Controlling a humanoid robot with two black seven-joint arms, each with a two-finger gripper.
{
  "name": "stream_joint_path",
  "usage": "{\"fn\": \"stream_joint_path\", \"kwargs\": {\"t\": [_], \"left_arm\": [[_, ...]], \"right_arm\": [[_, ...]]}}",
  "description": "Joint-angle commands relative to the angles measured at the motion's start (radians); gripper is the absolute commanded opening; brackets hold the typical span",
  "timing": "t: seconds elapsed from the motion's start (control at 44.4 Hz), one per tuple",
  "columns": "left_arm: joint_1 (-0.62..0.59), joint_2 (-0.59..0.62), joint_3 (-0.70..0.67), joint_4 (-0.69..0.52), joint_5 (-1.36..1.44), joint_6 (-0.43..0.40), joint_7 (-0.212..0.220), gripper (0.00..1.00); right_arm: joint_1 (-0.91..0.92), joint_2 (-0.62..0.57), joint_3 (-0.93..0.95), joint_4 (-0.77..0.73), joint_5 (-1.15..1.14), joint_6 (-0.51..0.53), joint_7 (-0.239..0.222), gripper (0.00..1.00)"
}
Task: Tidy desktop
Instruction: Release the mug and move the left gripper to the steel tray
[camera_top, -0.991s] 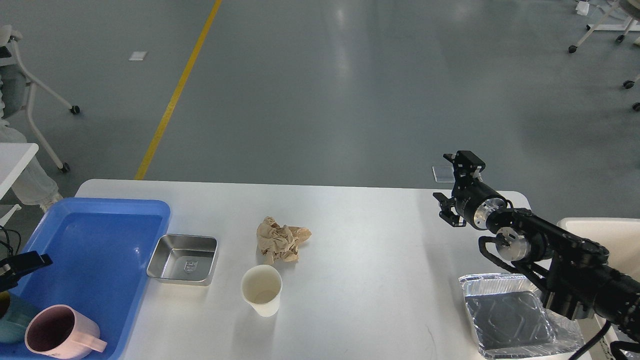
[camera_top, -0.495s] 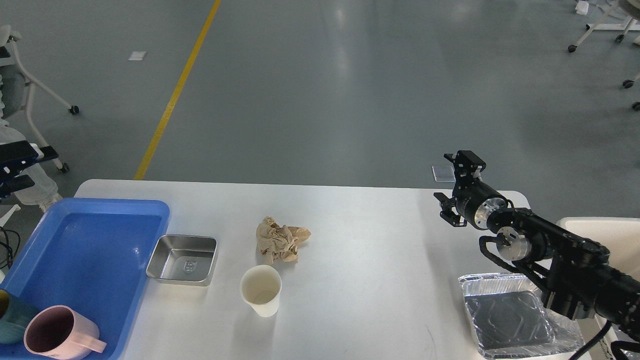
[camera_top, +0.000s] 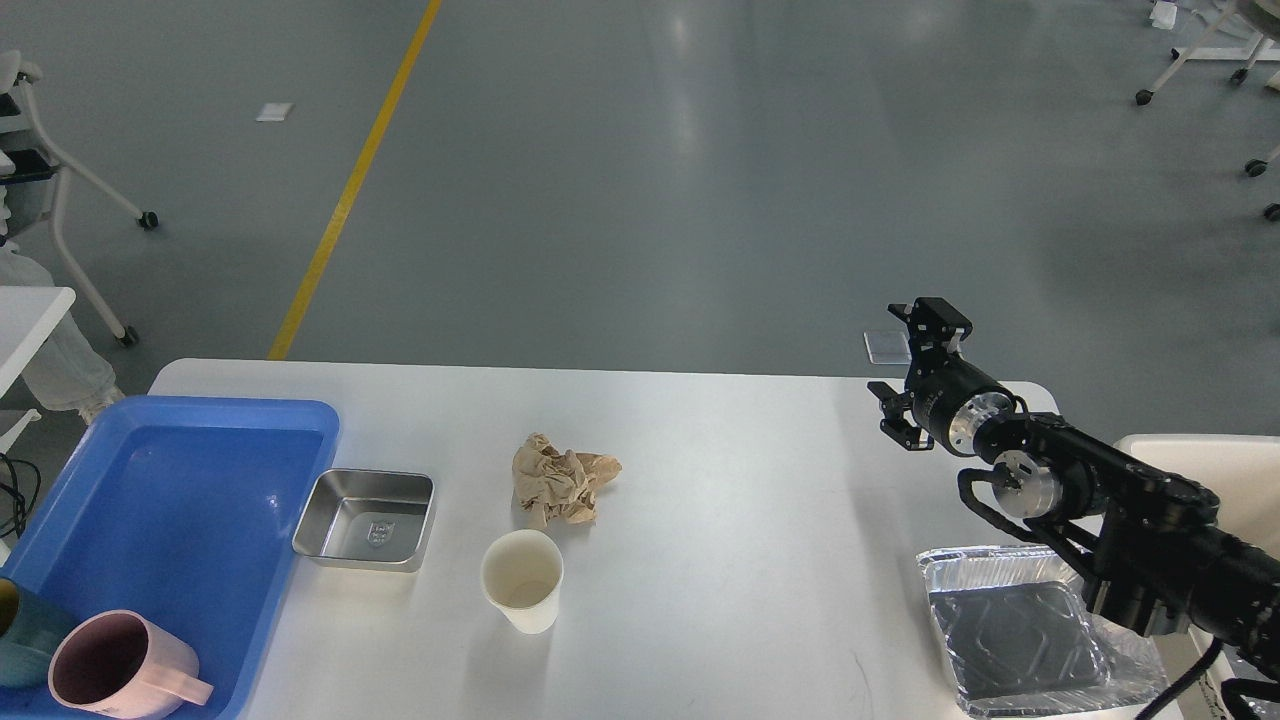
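The white desktop (camera_top: 740, 520) carries a crumpled brown paper (camera_top: 560, 485) at its middle. An upright, empty white paper cup (camera_top: 522, 580) stands just in front of the paper. A small steel dish (camera_top: 365, 518) lies to their left. My right gripper (camera_top: 908, 368) hovers over the far right corner, open and empty, well away from all three. A dark piece at the left edge (camera_top: 25, 165) may be my left gripper; its fingers cannot be told apart.
A blue tray (camera_top: 170, 500) at the left end holds a pink mug (camera_top: 120, 675) and a teal cup (camera_top: 15, 650). A foil tray (camera_top: 1020, 630) lies under my right arm at the front right. A white object (camera_top: 1200, 460) stands beyond the right edge.
My left gripper rose from over the blue tray up along the left edge, almost out of the view. The right arm barely moved and the objects stayed put.
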Motion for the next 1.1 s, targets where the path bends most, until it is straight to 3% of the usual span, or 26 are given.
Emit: {"fn": "stream_joint_path", "kwargs": {"t": [0.0,0.225,0.54,0.72,1.081], "left_arm": [[-0.013,-0.013,0.008,0.0,0.003,-0.001,0.011,0.9],[0.001,-0.14,0.025,0.013,0.039,0.037,0.069,0.9],[0.01,-0.4,0.227,0.036,0.268,0.223,0.074,0.9],[0.032,-0.437,0.339,0.056,0.387,0.338,0.079,0.86],[0.161,-0.44,0.347,0.092,0.458,0.407,0.076,0.75]], "right_arm": [[-0.001,0.0,0.0,0.0,0.0,0.0,0.0,1.0],[-0.001,0.0,0.0,0.0,0.0,-0.002,-0.001,1.0],[-0.006,0.0,-0.002,0.0,0.0,-0.008,0.0,1.0],[-0.005,0.0,-0.002,-0.001,0.0,-0.009,0.0,1.0],[-0.012,0.002,-0.002,-0.011,0.0,-0.009,0.0,1.0]]}}
